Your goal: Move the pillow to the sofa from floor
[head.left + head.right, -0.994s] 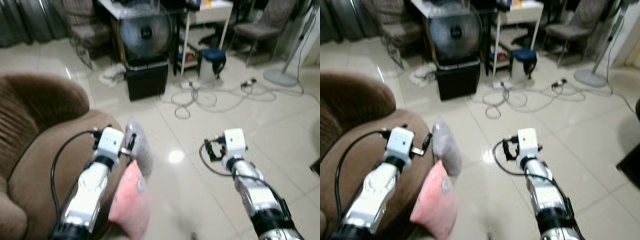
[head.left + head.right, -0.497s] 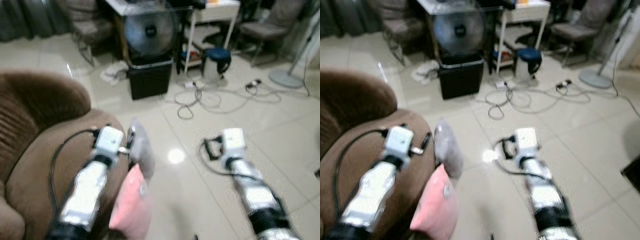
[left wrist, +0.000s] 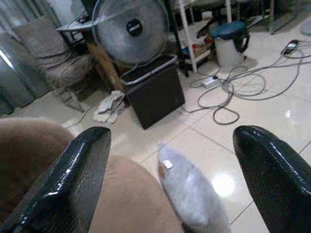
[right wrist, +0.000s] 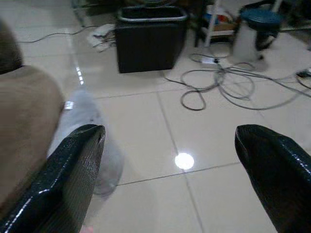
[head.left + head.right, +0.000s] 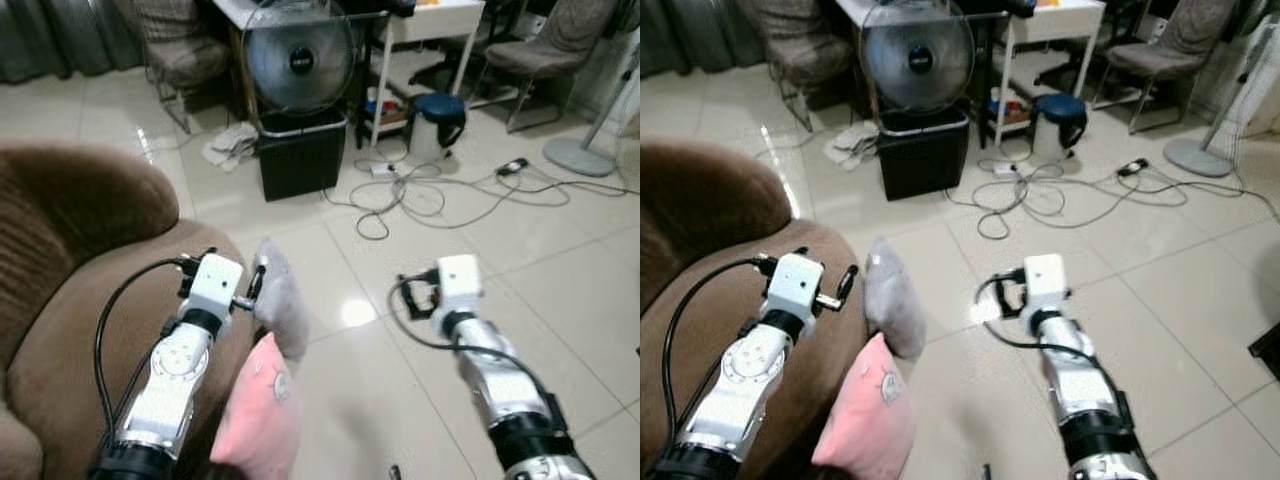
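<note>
Glossy cream tile floor point(image 5: 560, 270) spreads across the room, a bright ceiling light reflected on it between the two arms. On the left bulks the brown sofa point(image 5: 70, 260), its rounded arm near the robot. The pillow point(image 5: 262, 415) is a pink one, wedged upright against the sofa's side at the near edge, low between sofa and floor, with a grey pillow point(image 5: 281, 300) standing just beyond it, touching its top and leaning on the sofa too. The left gripper point(image 3: 170, 160) is held out over the front edge of the sofa seat, its fingers spread wide with nothing between them, the grey pillow lying just ahead of them. The right gripper point(image 4: 170, 160) hangs over bare tile to the right, fingers equally wide apart and empty. Farther off, a black box point(image 5: 297, 152) sits on the floor with a big round fan point(image 5: 300, 62) standing on it, a crumpled white cloth point(image 5: 231, 144) to its left. Right of that stands a white table point(image 5: 425, 25), and by its legs a small white bin with a blue lid point(image 5: 438, 122). Loose cables point(image 5: 430, 195) snake across the tiles in front. Grey chairs stand in the far corners, one left point(image 5: 175, 50), one right point(image 5: 550, 45), and a round fan base point(image 5: 578, 155) rests at the far right.
</note>
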Motion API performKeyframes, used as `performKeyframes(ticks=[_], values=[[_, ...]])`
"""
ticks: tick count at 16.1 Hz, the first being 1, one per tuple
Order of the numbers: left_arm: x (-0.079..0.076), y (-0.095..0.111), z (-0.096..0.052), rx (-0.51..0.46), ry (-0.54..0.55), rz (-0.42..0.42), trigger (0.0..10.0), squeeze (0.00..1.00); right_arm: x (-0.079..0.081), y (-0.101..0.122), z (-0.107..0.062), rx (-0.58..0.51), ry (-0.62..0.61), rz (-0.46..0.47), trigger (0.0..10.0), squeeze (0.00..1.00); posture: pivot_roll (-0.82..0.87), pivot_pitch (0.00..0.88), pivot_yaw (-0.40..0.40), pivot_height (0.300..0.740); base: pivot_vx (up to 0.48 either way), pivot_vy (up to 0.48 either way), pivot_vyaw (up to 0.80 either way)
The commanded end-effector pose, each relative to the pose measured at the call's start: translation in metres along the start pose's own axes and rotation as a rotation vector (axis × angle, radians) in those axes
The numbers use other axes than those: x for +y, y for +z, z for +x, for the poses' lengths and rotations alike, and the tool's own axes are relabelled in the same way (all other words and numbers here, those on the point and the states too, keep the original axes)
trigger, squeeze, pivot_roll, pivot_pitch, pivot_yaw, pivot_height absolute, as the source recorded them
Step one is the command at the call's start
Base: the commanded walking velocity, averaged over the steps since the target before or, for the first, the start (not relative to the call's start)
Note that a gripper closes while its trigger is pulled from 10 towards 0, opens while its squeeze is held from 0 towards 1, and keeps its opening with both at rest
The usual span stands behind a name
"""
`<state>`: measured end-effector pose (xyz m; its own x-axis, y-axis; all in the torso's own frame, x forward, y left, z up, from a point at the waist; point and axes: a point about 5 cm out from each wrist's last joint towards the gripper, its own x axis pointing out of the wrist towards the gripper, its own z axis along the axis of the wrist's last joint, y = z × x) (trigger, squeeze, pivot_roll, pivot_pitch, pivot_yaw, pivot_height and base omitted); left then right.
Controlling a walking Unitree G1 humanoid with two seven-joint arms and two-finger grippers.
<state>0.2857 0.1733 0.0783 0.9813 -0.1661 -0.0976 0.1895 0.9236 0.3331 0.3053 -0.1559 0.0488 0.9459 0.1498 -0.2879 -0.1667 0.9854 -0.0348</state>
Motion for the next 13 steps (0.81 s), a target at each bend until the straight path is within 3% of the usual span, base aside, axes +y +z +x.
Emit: performKeyframes(ticks=[1,13], values=[[0.0024,0.0009,0.0011,-0.001,0.014,0.007,10.0,0.00,-0.0044,0.0016,0.0005,0.001,-0.010,0.003,10.0,0.00,0.03,0.000,0.003,0.740,0.000,0.000,0.00],[0.0022,-0.0004,0.0022,0.003,0.015,0.011,10.0,0.00,-0.0031,0.0005,0.0012,0.014,0.000,-0.003,10.0,0.00,0.03,0.000,-0.004,0.670,0.000,0.000,0.00]])
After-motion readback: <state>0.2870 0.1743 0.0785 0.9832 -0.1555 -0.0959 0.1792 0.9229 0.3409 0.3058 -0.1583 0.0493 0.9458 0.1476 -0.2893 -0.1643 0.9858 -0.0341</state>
